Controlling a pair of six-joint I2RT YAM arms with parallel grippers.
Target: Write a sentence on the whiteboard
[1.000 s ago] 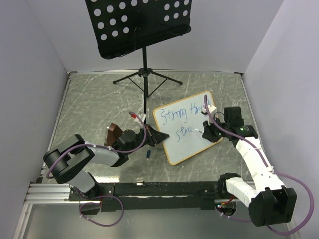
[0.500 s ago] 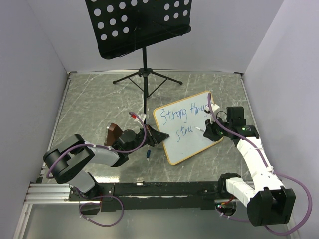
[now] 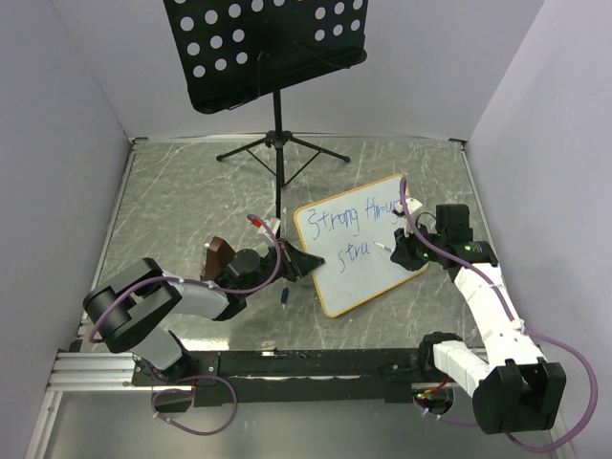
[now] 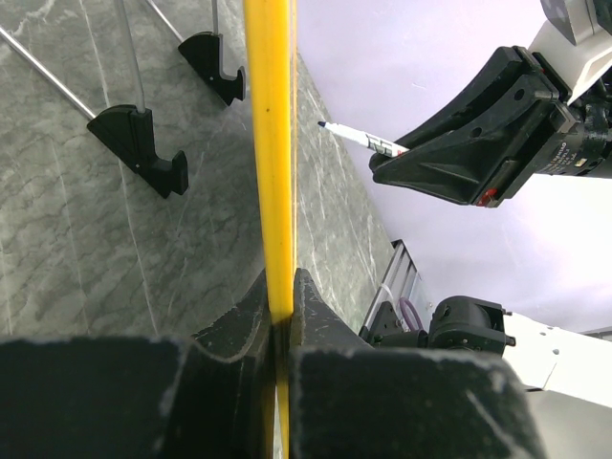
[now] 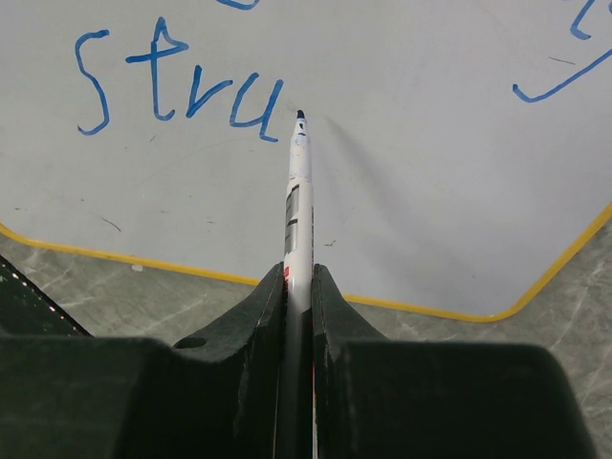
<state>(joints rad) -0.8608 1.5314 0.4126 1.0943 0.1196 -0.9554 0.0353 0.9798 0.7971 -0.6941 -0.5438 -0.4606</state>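
Note:
The whiteboard point(image 3: 359, 282) is held tilted above the table, white with a yellow-orange frame point(image 4: 271, 143). My left gripper point(image 3: 308, 260) point(image 4: 280, 287) is shut on its left edge. The sentence point(image 3: 335, 220) is blue handwriting: "Strong" and part of a second word on the top line, "stru" point(image 5: 177, 91) below. My right arm hides the end of the top line. My right gripper point(image 3: 400, 252) point(image 5: 298, 277) is shut on a white marker point(image 5: 298, 210). Its blue tip sits just right of the "u", a little off the board's surface. The marker point(image 4: 359, 139) also shows in the left wrist view.
A black perforated music stand point(image 3: 263, 48) rises at the back, its tripod legs point(image 3: 277, 148) reaching toward the board's far corner. A small blue cap point(image 3: 286, 296) lies on the table near the left gripper. Grey walls close in both sides.
My right arm has shifted slightly to the right, uncovering a little more of the top line. The lower line still reads "stru". The left arm has not moved.

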